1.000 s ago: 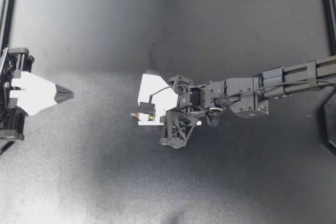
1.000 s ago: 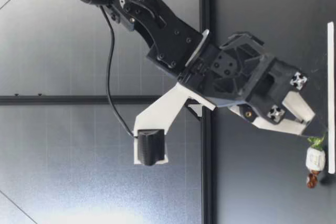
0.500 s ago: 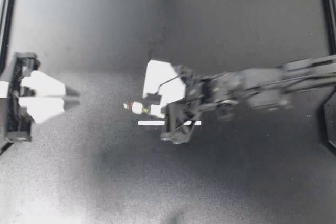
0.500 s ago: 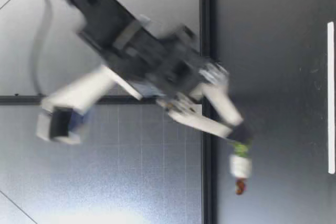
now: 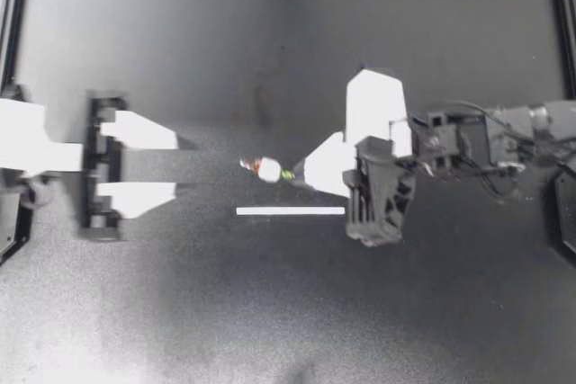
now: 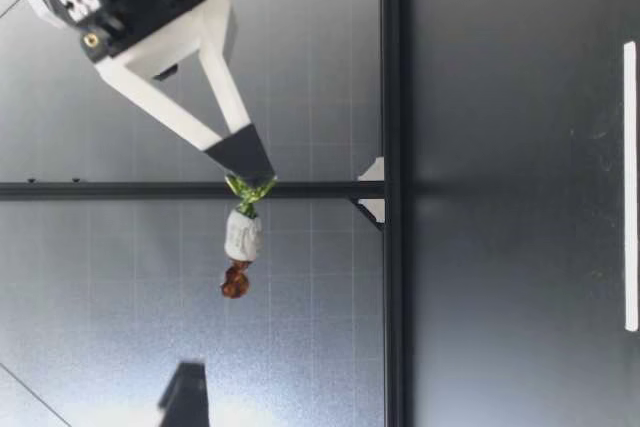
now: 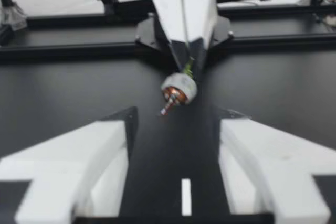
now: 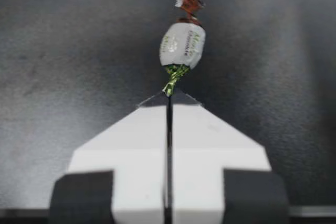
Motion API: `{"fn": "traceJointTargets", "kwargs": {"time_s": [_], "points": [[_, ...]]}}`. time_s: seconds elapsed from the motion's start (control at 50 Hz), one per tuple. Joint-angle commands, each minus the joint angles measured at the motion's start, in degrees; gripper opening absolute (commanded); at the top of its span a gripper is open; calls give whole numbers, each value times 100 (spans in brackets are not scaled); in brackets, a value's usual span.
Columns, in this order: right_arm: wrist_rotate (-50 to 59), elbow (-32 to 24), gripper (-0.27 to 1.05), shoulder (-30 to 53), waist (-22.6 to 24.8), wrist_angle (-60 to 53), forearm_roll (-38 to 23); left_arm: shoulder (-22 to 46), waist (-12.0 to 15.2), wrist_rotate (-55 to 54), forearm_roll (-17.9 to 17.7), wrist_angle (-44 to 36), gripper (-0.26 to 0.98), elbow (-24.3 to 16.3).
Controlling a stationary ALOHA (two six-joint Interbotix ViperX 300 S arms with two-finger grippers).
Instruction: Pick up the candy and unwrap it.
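Right pincer [image 5: 294,174] tight on candy [image 5: 266,169] by its green twist; left pincer [image 5: 176,165] agape.

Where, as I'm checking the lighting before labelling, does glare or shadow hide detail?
Top view: the pale parts of my left gripper and my right gripper glare plain white, without detail; a soft shadow darkens the table beside the left one. Right wrist view: the candy is evenly lit, no glare.

Dim table [image 5: 270,312], left pincer [image 5: 176,166] blurred (white parts glare).
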Motion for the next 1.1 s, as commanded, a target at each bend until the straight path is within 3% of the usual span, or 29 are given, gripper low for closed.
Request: {"fn": "traceJointTargets", "kwargs": {"time_s": [0.0, 0.96, 1.08], "points": [[18, -62, -18, -149, 105, -97, 0, 176, 9, 9, 0, -62, 45, -281], [185, -149, -18, -44, 132, -413, 18, 545, -88, 26, 79, -53, 43, -598], [185, -149, -18, -53, 141, -413, 18, 571, -97, 35, 88, -53, 36, -606]]}}
